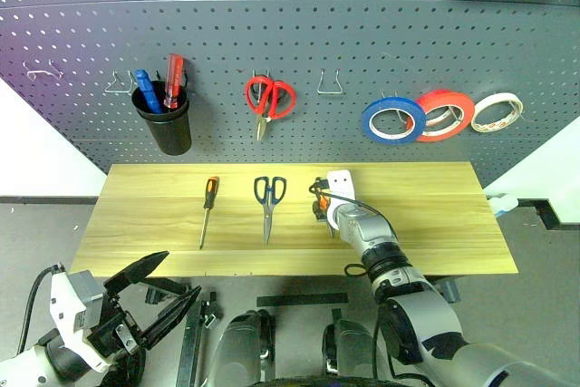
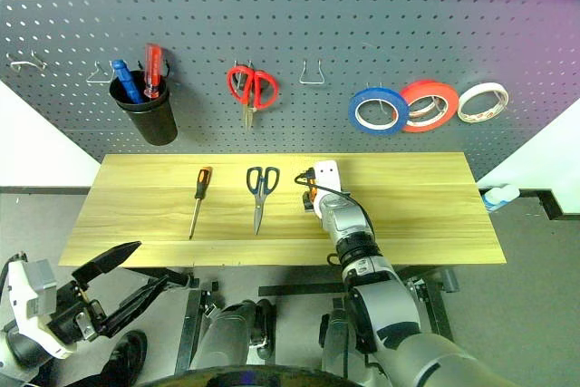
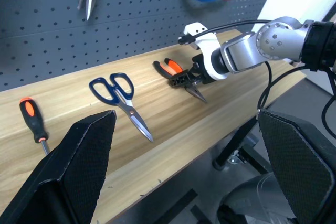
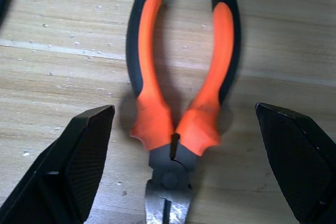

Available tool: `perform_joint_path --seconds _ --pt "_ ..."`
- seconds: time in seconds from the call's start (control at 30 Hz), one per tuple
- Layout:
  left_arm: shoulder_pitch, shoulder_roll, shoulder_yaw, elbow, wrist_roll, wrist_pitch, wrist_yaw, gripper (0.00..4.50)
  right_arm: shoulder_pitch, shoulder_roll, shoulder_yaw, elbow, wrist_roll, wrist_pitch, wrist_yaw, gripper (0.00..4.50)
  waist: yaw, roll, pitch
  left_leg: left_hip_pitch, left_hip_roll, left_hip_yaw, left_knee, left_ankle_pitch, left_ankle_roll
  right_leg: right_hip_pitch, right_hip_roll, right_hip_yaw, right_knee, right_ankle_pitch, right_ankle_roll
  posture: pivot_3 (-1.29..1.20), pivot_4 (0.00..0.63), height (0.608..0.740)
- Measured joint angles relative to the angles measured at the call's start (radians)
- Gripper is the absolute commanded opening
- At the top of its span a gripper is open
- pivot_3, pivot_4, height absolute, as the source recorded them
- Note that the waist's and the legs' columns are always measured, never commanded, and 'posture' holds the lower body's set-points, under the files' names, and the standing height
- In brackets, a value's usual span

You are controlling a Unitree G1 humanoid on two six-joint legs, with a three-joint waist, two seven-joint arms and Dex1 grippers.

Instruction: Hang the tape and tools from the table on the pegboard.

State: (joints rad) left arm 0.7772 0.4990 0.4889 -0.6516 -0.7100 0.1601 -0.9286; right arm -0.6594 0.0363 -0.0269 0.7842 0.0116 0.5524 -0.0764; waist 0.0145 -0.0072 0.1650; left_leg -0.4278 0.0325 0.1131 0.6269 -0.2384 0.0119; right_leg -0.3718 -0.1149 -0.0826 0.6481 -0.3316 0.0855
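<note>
Lying flat on the table, the pliers sit between the right gripper's spread fingers, handles pointing toward the pegboard, nose toward the robot. Right claw wide open, gripping nothing, fingers apart from the handles on both sides. Dark-handled scissors lie at 9 o'clock from the pliers, the orange-and-black screwdriver further out the same way. Blue tape already hangs on the pegboard at 1 o'clock from the pliers, beside the red tape and white tape. Left gripper hovers higher than the table, in front of its near edge at 7 o'clock, wide open, empty.
</note>
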Motion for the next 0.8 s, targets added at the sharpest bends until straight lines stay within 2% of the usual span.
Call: perform_joint_path --seconds 0.17,0.2,0.3,0.47,0.8 --pt "-0.001 0.0 0.0 0.0 0.0 0.0 -0.003 4.5 -0.034 -0.002 -0.001 0.046 -0.007 -0.013 0.0 4.48 0.0 0.0 0.004 0.0 0.0 0.0 0.0 0.0 0.0 0.0 0.0 0.0 0.0 0.0 0.0 0.25 0.173 0.74" --pt "-0.001 0.0 0.0 0.0 0.0 0.0 -0.003 4.5 -0.036 -0.002 -0.001 0.049 -0.007 -0.015 0.0 4.31 0.0 0.0 0.004 0.0 0.0 0.0 0.0 0.0 0.0 0.0 0.0 0.0 0.0 0.0 0.0 0.25 0.173 0.74" --pt "-0.001 0.0 0.0 -0.002 0.0 0.001 0.003 4.5 -0.05 -0.002 -0.001 0.086 -0.009 -0.031 0.0 3.69 0.0 -0.001 0.004 0.0 0.0 0.0 0.0 0.0 0.0 0.0 0.0 0.0 0.0 0.0 0.0 0.26 0.173 0.74" --pt "-0.002 0.004 0.0 -0.044 -0.002 0.011 0.031 4.5 -0.074 -0.006 0.018 0.124 -0.031 -0.04 -0.006 2.1 0.0 -0.001 0.004 0.0 0.0 0.0 0.0 0.0 0.0 0.0 0.0 0.0 0.0 0.0 0.0 0.26 0.172 0.74" --pt "-0.012 0.016 -0.001 -0.08 -0.022 0.052 0.083 4.5 -0.088 -0.011 0.03 0.145 -0.047 -0.044 -0.015 2.1 0.0 -0.001 0.004 0.0 0.0 0.0 0.0 0.0 0.0 0.001 0.0 0.0 0.0 0.0 0.0 0.25 0.17 0.74"
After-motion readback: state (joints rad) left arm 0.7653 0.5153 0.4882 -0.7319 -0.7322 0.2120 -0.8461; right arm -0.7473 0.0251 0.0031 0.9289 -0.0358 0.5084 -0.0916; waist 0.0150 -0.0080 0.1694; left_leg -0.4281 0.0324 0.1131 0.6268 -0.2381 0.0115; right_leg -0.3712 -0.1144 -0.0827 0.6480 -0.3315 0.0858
